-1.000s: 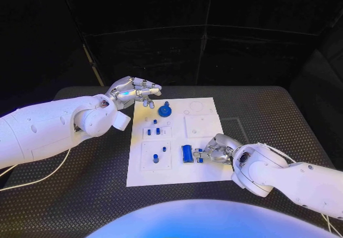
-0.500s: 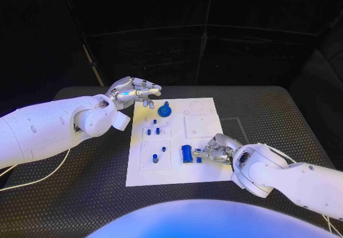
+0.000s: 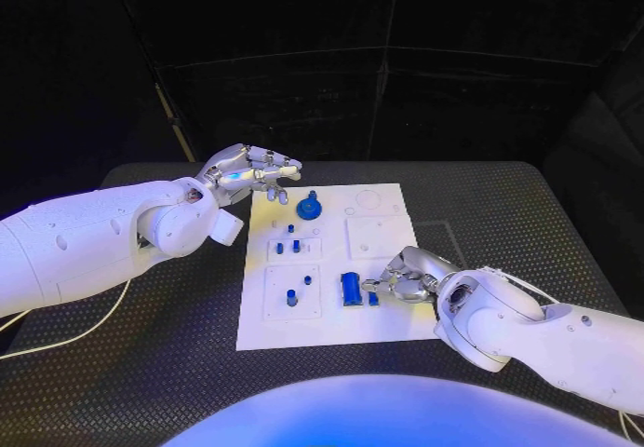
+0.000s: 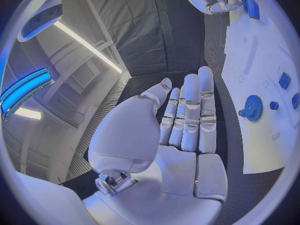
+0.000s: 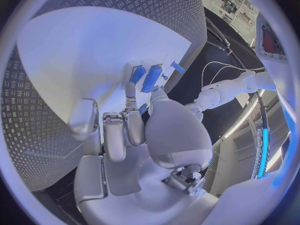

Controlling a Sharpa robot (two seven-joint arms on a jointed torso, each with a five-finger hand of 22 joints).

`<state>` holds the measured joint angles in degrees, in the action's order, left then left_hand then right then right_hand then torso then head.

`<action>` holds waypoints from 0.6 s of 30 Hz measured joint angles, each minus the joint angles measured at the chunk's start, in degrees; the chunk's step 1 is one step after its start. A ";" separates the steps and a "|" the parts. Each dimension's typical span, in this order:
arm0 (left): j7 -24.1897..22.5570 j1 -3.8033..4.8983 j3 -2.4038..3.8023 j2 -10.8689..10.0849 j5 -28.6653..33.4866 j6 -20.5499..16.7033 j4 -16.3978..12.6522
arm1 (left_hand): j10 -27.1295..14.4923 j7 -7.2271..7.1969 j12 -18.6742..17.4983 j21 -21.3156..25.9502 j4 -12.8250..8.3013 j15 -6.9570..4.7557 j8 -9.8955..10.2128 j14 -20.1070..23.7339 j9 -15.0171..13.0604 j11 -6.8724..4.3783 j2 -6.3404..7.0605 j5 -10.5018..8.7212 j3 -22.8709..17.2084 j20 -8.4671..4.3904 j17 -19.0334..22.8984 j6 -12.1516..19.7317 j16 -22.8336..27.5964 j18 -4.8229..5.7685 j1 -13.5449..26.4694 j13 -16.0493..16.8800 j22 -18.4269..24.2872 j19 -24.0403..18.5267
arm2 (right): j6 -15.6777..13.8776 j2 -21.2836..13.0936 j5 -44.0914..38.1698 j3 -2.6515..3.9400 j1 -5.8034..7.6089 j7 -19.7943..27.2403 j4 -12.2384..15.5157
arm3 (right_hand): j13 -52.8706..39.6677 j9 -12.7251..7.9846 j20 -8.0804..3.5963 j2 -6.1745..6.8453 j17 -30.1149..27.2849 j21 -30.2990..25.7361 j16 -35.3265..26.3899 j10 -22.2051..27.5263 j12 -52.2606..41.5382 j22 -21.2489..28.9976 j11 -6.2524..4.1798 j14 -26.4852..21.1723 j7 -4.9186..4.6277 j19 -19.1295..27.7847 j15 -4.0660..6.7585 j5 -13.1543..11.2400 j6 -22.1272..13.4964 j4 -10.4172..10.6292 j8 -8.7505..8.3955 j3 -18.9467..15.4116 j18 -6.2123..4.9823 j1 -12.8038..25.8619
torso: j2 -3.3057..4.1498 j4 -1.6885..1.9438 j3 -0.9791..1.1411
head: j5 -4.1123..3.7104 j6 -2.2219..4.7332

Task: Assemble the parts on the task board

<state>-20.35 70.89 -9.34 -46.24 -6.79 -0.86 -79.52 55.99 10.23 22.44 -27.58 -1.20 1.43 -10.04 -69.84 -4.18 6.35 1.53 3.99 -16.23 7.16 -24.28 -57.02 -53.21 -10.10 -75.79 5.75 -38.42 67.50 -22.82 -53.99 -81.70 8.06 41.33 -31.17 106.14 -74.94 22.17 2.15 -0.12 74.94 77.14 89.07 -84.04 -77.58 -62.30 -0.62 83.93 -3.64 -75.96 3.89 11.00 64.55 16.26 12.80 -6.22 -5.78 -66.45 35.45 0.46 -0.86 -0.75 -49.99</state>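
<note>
The white task board (image 3: 389,326) lies mid-table. On it a blue gear (image 3: 310,207) sits near the far edge, several small blue pegs (image 3: 291,298) stand in the left plates, and a blue cylinder (image 3: 350,287) lies beside a small blue piece (image 3: 373,298). My right hand (image 3: 407,277) hovers over the board's right side, fingers curled just right of that small piece. In the right wrist view, the right hand (image 5: 134,125) curls toward the cylinder (image 5: 152,78); a blue glint shows between thumb and finger. My left hand (image 3: 255,172) hangs with fingers straight and empty by the board's far-left corner; the left wrist view shows its palm (image 4: 178,135) beside the gear (image 4: 253,107).
The black ribbed table (image 3: 161,354) surrounds the board. A white cable (image 3: 81,331) trails under my left arm at the table's left side. A faint rectangular outline (image 3: 449,237) is marked on the table right of the board.
My right hand has shifted slightly up and away from the board's near edge, beside the small blue piece. The left hand has stayed put.
</note>
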 measured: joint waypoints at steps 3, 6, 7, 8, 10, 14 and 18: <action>0.01 0.00 0.00 -0.04 0.00 0.01 0.01 | 0.00 0.00 0.00 0.00 0.00 0.00 0.00 0.00 0.00 0.00 0.00 0.00 0.00 0.00 0.00 0.00 0.00 0.00 0.00 0.00 0.02 0.00 | 0.13 -0.11 -1.47 0.00 0.00 0.02 -0.05 | -0.01 0.16 0.00 -0.09 0.00 0.00 0.00 0.00 0.00 0.01 0.00 0.00 0.16 0.00 0.00 0.33 -0.15 -0.41 0.00 -0.41 0.00 -1.42 | 0.01 0.02 0.00 | -0.04 0.00; 0.02 0.00 0.00 -0.06 0.00 0.01 0.02 | 0.00 0.00 0.00 0.00 0.00 0.00 0.00 0.00 0.00 0.00 0.00 0.00 0.00 0.00 0.00 0.00 0.00 0.00 0.00 0.00 0.04 0.00 | 0.53 -0.32 -2.38 0.00 0.00 0.03 -0.06 | -0.01 0.38 0.00 0.14 0.00 0.00 0.00 0.00 0.00 0.07 0.00 0.00 0.16 0.00 0.00 0.33 -0.15 -1.10 0.00 -0.84 0.01 -3.75 | 0.01 0.02 -0.01 | -0.05 0.00; 0.02 0.00 0.00 -0.06 0.00 0.01 0.02 | 0.00 0.00 0.00 0.00 0.00 0.00 0.00 0.00 0.00 0.00 0.00 0.00 0.00 0.00 0.00 0.00 0.00 0.00 0.00 0.00 0.04 0.00 | 0.80 -0.47 -2.72 0.00 0.00 0.06 -0.06 | -0.01 0.46 0.00 0.27 0.00 -0.20 0.00 0.00 0.00 0.11 0.00 0.00 0.16 0.00 0.00 0.33 -0.15 -1.61 0.00 -0.83 0.00 -4.67 | 0.01 0.02 -0.01 | -0.05 0.00; 0.02 0.00 0.00 -0.07 0.00 0.01 0.02 | 0.00 0.00 0.00 0.00 0.00 0.00 0.00 0.00 0.00 0.00 0.00 0.00 0.00 0.00 0.00 0.00 0.00 0.00 0.00 0.00 0.04 0.00 | 1.04 -0.63 -2.93 0.00 0.00 0.11 -0.01 | -0.01 0.51 0.00 0.39 0.00 -0.21 0.00 0.00 0.00 0.14 0.00 0.00 0.16 0.00 0.00 0.33 -0.15 -2.10 0.00 -0.93 0.00 -5.45 | 0.01 0.02 -0.01 | -0.05 0.00; 0.03 0.00 0.00 -0.08 0.00 0.02 0.02 | 0.00 0.00 0.00 0.00 0.00 0.00 0.00 0.00 0.00 0.00 0.00 0.00 0.00 0.00 0.00 0.00 0.00 0.00 0.00 0.00 0.04 0.00 | 1.58 -1.01 -3.31 0.00 0.00 0.34 0.15 | -0.02 0.63 0.00 0.64 -0.01 -0.21 0.00 0.00 0.24 0.23 0.00 0.00 0.16 0.00 0.00 0.18 -0.15 -2.88 0.00 -1.08 0.00 -6.79 | 0.01 0.02 -0.02 | -0.06 0.00; 0.04 0.00 0.00 -0.15 0.00 0.02 0.01 | 0.00 0.00 0.00 0.00 0.00 0.00 0.00 0.00 0.00 0.00 0.00 0.00 0.00 0.00 0.00 0.00 0.00 0.00 0.00 0.00 0.04 0.00 | 2.65 -1.70 -3.91 0.00 0.00 1.17 0.62 | -0.03 0.70 0.00 0.85 -0.01 -0.21 0.00 0.00 0.24 0.23 0.00 0.00 0.16 0.00 0.00 0.02 -0.15 -3.19 0.00 -1.39 0.00 -7.59 | 0.01 0.01 -0.04 | -0.06 0.00; 0.05 0.00 0.00 -0.18 0.00 0.02 0.00 | 0.00 0.00 0.00 0.00 0.00 0.00 0.00 0.00 0.00 0.00 0.00 0.00 0.00 0.00 -0.01 0.00 0.00 0.00 0.00 0.00 0.04 0.00 | 3.46 -2.09 -4.30 0.00 0.00 2.08 1.06 | -0.03 0.70 0.00 0.85 -0.01 -0.21 0.00 0.00 0.24 0.14 0.00 0.00 0.16 0.00 0.00 0.02 -0.15 -3.19 0.00 -1.39 0.00 -7.59 | 0.00 -0.06 -0.04 | -0.05 0.00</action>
<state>-20.30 70.89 -9.34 -46.42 -6.79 -0.84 -79.52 55.99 10.23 22.44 -27.58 -1.20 1.43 -10.04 -69.84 -4.18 6.35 1.53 3.99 -16.23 7.16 -24.28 -57.02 -53.21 -10.10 -75.79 5.75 -38.39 67.50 -19.36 -56.09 -86.00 8.06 41.33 -29.08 107.20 -74.97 22.87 2.16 0.73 74.93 76.92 89.07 -84.03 -77.34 -62.16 -0.61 83.93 -3.48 -75.96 3.89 11.02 64.39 13.08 12.80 -7.61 -5.78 -74.04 35.45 0.40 -0.90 -0.81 -49.99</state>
